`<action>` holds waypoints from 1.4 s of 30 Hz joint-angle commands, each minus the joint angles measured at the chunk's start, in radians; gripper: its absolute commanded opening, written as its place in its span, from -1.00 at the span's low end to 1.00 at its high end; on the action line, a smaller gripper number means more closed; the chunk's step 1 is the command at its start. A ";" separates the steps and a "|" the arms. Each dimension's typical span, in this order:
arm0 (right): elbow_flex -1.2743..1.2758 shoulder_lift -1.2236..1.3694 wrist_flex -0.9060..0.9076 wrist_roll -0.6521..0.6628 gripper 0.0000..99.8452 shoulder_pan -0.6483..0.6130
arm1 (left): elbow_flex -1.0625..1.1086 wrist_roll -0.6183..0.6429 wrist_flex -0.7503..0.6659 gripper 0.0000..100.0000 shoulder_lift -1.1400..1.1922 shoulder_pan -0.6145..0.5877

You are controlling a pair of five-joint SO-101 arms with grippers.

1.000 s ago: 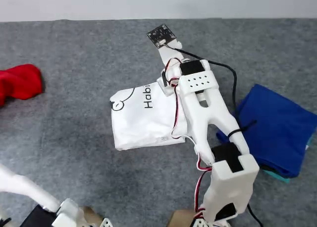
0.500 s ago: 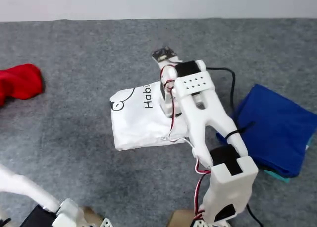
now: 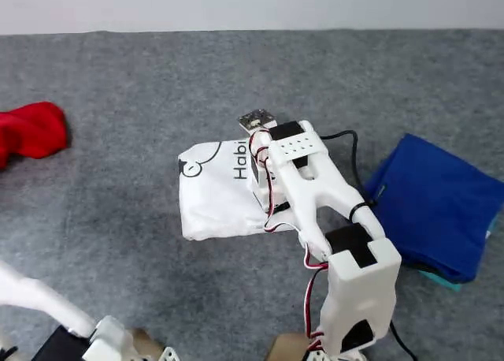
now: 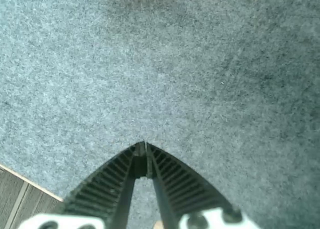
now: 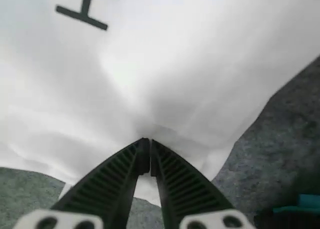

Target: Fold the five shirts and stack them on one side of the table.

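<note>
Cloth of the folded white shirt [image 3: 216, 195] sits directly under the right hand [image 5: 146, 141], whose fingers are closed and seem to pinch the puckered edge nearest the blue shirt [image 3: 433, 211]. The white shirt's long axis runs toward that blue shirt. The left hand [image 4: 145, 146] is closed and empty over bare desk [image 3: 118, 77].

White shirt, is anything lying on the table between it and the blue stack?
Nothing visible. Bare grey table separates the white shirt from the blue stack, though the right arm hides part of that gap.

The folded shirt [image 3: 216, 195] lies central, stack [image 3: 437, 207] right, crumpled shirt [image 3: 31, 131] left.
</note>
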 commanded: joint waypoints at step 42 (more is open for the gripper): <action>-0.338 0.237 -0.070 -0.074 -0.96 -0.091 | -0.005 -0.003 0.008 -0.99 -0.040 0.147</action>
